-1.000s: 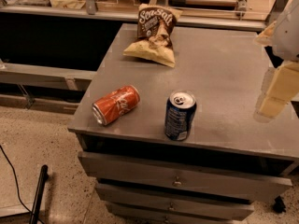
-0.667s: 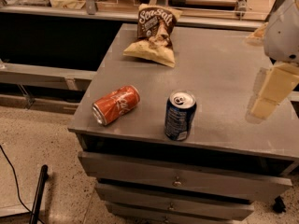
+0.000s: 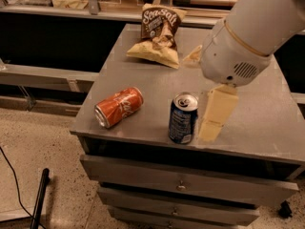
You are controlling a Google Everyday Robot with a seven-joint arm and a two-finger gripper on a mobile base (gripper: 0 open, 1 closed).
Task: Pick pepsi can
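Camera view, single frame, task: pick the pepsi can.

Largest item: grey drawer cabinet (image 3: 267, 123), flat top, with all the objects resting on it. Front drawers (image 3: 181, 185) appear closed.

Next: white arm housing (image 3: 243, 46), entering from upper right and hanging over the right half of the cabinet top.

Below it, the gripper (image 3: 198, 98). We see two cream fingers spread well apart with nothing between them. The near finger (image 3: 217, 113) points down towards the front edge, just beside the can on its right. It does not touch the can; we cannot tell whether it touches the table. The far finger (image 3: 193, 57) peeks out from behind the housing, close to the chip bag's right corner.

Chip bag (image 3: 157, 35): lying at the back of the top, well apart from the cans.

Orange-red can (image 3: 119, 107): on its side near the front left corner. It is not our target.

Pepsi can (image 3: 182, 118): dark blue, upright, silver top with tab visible, standing near the front edge at about the middle, between the orange-red can and the near finger.

Progress, our judgement:
- Approach: partly done, since the gripper is near the target but still too high.
- Alignment: not done. The can sits outside the finger gap, to the left of the near finger, not between the pair.
- Grasp: not started.
- Lift: not started; the can rests on the cabinet.

Remaining: bring the can between the fingers, close on it and raise it. One risk is the near finger nudging the can over, as it stands close to the front edge.
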